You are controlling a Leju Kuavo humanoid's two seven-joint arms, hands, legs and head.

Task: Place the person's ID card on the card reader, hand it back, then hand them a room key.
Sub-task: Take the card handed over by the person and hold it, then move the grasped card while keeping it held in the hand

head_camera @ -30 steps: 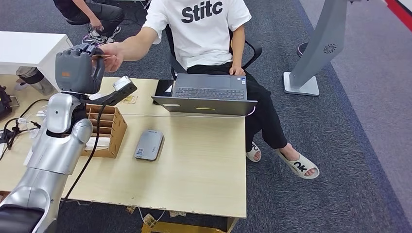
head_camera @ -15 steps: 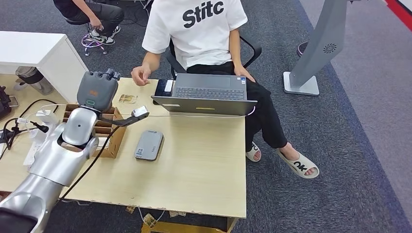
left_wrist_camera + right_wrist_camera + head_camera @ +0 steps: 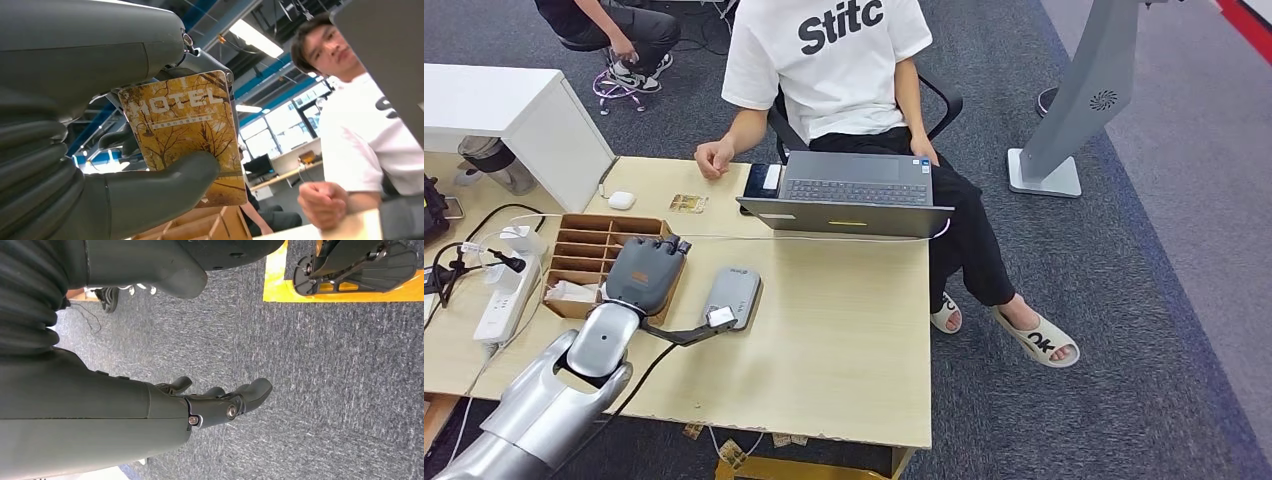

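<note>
My left hand hovers over the near right corner of the wooden divider box, just left of the grey card reader. In the left wrist view it pinches a yellow room key card printed "HOTEL" between thumb and fingers. The card is upright and faces the camera. The person in a white T-shirt sits behind the table, their closed hand resting on its far edge. A small yellowish card lies on the table near that hand. My right hand hangs over grey carpet, holding nothing.
An open laptop stands at the table's far side, a dark phone beside it. A white earbuds case lies behind the box. A power strip and cables sit at the left. A second person sits at the far left.
My left arm has dropped from the person's raised hand down to the divider box. The person's hand has pulled back to the table's far edge.
</note>
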